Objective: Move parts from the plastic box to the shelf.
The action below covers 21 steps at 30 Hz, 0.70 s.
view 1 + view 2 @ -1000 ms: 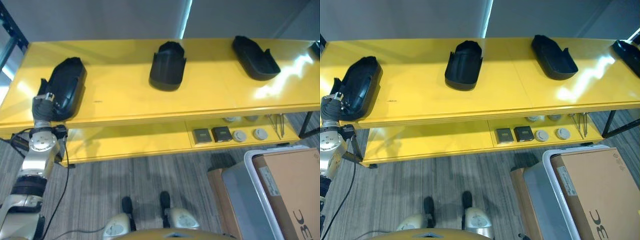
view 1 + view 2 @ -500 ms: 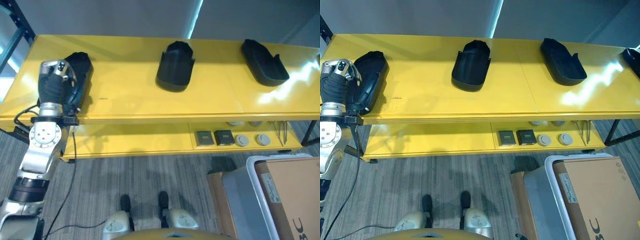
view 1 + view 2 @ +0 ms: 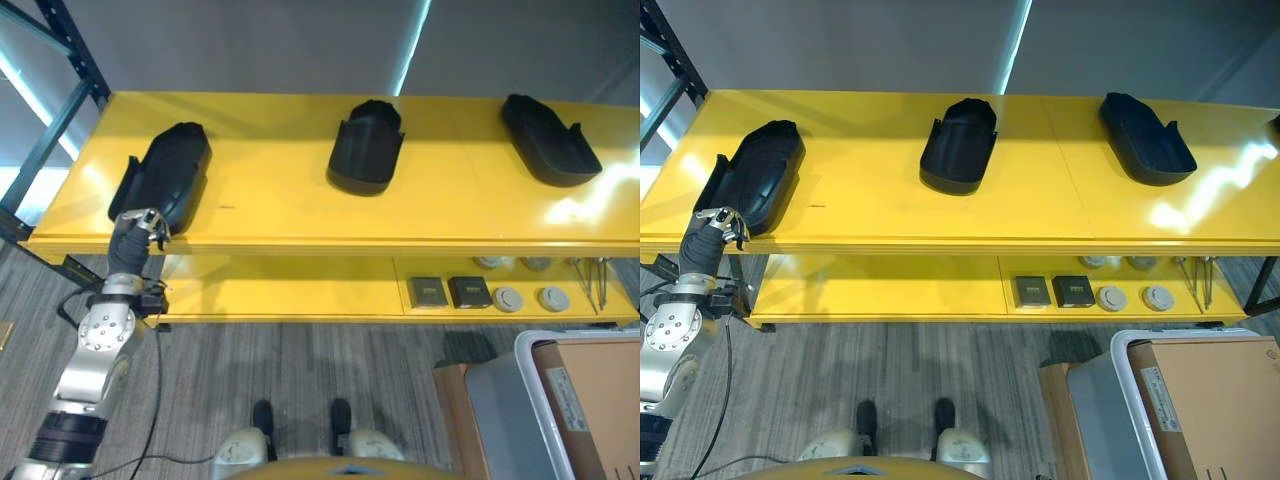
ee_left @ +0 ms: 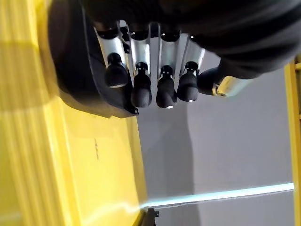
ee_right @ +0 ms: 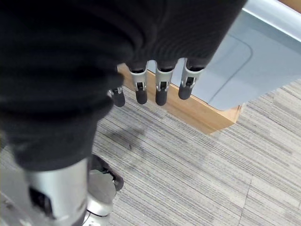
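Four black parts on the yellow shelf (image 3: 300,215) top: left part (image 3: 162,183) near the left end, middle part (image 3: 368,158) toward the back edge, two parts toward the right end. Left hand (image 3: 138,232) at the front edge just below the left part, fingers (image 4: 141,89) relaxed, holding nothing. Right hand (image 5: 155,80) hangs over the floor, fingers loose, empty. Plastic box (image 3: 500,400) sits on the floor below the shelf's right end.

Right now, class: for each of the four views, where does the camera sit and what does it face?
Left eye view: on the head, down at the yellow shelf with black parts; left hand at its front edge.
Right eye view: same scene, shifted slightly.
Left wrist view: along the left hand's fingers toward the leftmost part.
Right wrist view: past the right hand at floor and grey plastic box.
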Tool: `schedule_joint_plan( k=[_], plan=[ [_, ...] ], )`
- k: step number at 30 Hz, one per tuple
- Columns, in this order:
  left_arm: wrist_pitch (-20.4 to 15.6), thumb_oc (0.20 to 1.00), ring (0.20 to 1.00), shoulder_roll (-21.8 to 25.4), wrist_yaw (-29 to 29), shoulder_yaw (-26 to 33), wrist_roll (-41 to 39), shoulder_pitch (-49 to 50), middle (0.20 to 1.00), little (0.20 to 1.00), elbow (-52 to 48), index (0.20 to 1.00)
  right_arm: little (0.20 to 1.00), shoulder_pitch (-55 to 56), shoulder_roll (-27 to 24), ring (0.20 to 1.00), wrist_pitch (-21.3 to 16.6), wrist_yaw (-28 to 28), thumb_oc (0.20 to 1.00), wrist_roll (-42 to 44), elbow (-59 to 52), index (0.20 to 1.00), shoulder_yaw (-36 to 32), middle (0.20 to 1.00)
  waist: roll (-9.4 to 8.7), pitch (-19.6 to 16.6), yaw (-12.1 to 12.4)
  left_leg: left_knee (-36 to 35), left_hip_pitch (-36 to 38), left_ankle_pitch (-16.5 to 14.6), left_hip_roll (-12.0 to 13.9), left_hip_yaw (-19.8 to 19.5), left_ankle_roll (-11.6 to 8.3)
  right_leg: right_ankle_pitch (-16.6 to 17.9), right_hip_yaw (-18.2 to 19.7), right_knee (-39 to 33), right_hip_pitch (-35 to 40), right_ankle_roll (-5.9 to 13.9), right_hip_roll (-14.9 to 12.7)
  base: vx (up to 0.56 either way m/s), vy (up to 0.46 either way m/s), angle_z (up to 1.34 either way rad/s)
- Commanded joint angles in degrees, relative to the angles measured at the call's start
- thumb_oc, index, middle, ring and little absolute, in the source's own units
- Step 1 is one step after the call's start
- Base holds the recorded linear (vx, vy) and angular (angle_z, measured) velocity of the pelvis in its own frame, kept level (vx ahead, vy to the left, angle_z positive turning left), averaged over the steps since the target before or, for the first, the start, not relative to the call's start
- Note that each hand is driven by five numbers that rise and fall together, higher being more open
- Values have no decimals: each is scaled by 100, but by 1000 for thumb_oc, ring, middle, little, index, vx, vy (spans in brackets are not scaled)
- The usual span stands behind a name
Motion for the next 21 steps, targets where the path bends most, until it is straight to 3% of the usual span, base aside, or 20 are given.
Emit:
schedule_joint_plan(
  k=[1,21],
  plan=[
    [-352,200,200,17,230,232,11,-288,200,200,81,200,1000,205,-113,1000,54,-120,1000,-116,95,1000,178,1000,-143,-127,-38,557,-442,-414,-11,-50,173,-138,200,435,-339,355,-66,0,0,0],
    [-348,200,200,200,964,-19,207,-1222,200,200,2363,200,1000,-1,-234,1000,-37,-47,1000,-233,347,1000,377,1000,-152,-105,-277,669,-420,-419,71,115,196,-98,315,523,-393,393,-65,4,1,-2]
  ],
)
